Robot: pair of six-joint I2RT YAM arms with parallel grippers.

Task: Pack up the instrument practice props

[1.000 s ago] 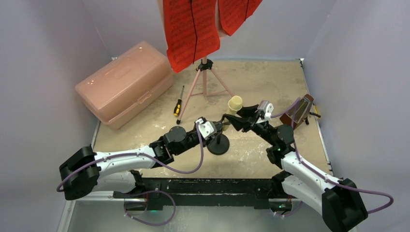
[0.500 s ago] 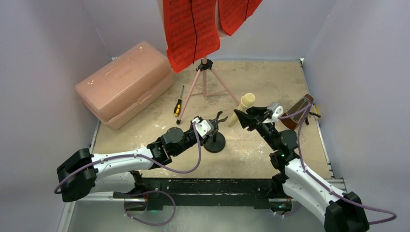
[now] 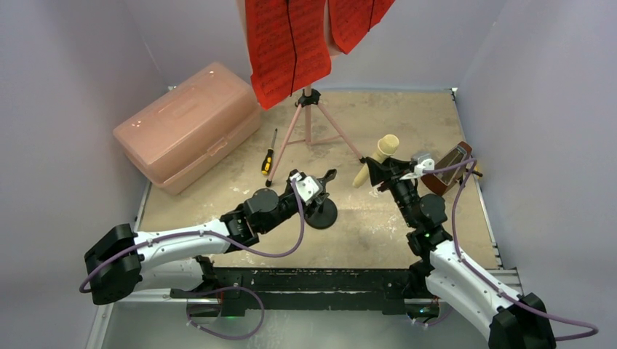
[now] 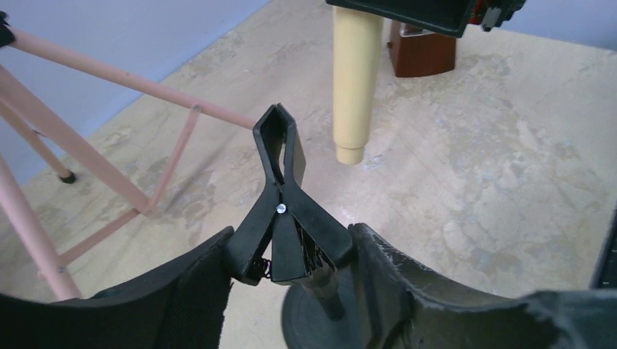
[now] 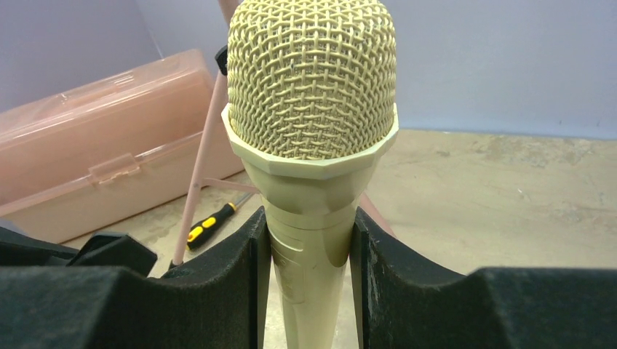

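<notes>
- Red sheet-music pages (image 3: 287, 47) on the pink tripod music stand (image 3: 308, 123) run off the top edge, print too small to read; the brown pyramid metronome (image 3: 447, 169) sits half-hidden behind the right gripper (image 3: 375, 169).
- Left gripper (image 4: 291, 251) straddles a black spring clip (image 4: 280, 167); squeezing or not, cannot tell.
- Right gripper pinches the cream stick microphone (image 5: 313, 109), its tail cut off below.
</notes>
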